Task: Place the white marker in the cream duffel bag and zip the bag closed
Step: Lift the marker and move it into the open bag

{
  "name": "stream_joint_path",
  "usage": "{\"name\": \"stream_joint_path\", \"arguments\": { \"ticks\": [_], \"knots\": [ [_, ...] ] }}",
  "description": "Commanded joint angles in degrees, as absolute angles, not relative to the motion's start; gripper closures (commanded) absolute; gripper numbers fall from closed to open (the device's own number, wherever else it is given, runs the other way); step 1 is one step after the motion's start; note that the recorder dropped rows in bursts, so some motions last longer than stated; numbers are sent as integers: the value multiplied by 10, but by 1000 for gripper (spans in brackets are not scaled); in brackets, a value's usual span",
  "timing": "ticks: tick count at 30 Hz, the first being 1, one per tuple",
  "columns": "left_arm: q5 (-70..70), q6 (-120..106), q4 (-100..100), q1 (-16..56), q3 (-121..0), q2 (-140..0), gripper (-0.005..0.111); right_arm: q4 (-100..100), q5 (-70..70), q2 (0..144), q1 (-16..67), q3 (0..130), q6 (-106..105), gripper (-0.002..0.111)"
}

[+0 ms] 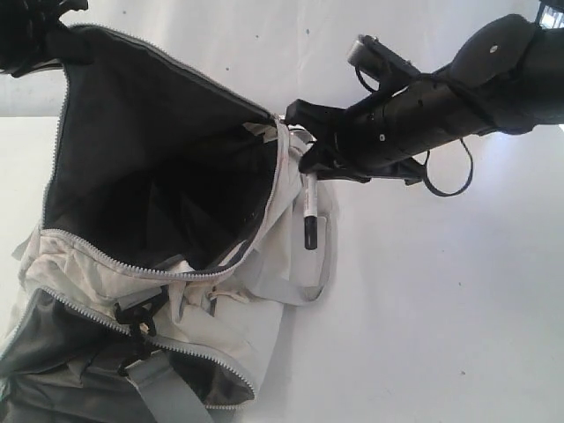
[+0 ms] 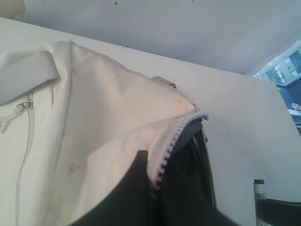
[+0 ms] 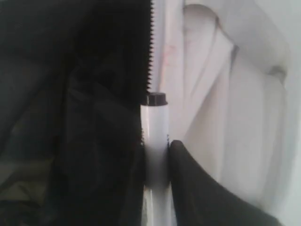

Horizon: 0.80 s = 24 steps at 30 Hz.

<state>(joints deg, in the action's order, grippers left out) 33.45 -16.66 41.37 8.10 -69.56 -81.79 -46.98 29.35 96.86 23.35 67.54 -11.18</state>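
The cream duffel bag [image 1: 231, 328] lies on the left of the table, its main zipper undone and its dark lining [image 1: 159, 176] showing. My left gripper [image 1: 33, 31] is shut on the bag's zipper edge [image 2: 175, 136] at the far left corner and holds it up. Over the right end of the opening, my right gripper [image 1: 306, 157] is shut on the white marker [image 1: 309, 204], which hangs with its black cap [image 1: 310, 236] pointing down outside the bag's rim. In the right wrist view the marker [image 3: 156, 125] sits between both fingers [image 3: 188, 183], beside the zipper teeth [image 3: 150, 52].
Bag and arms are over a white table [image 1: 441, 308]. A grey webbing strap [image 1: 300, 286] loops off the bag's right end. Black buckles [image 1: 137, 310] sit on the near side, above a second unzipped pocket [image 1: 53, 352] with grey lining.
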Motion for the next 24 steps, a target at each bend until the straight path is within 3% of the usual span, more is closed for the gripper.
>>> {"name": "stream_joint_path", "arguments": {
  "ticks": [1,14,24],
  "knots": [
    [326,-169,419,80,-702,-811,107,-621,281,963,236,674,-250,108],
    [326,-169,417,80,-702,-811,107,-692,271,1015,286,740,-333,108],
    [326,-169,417,80,-702,-811,107,-693,280,1093,307,810,-225,108]
  ]
}}
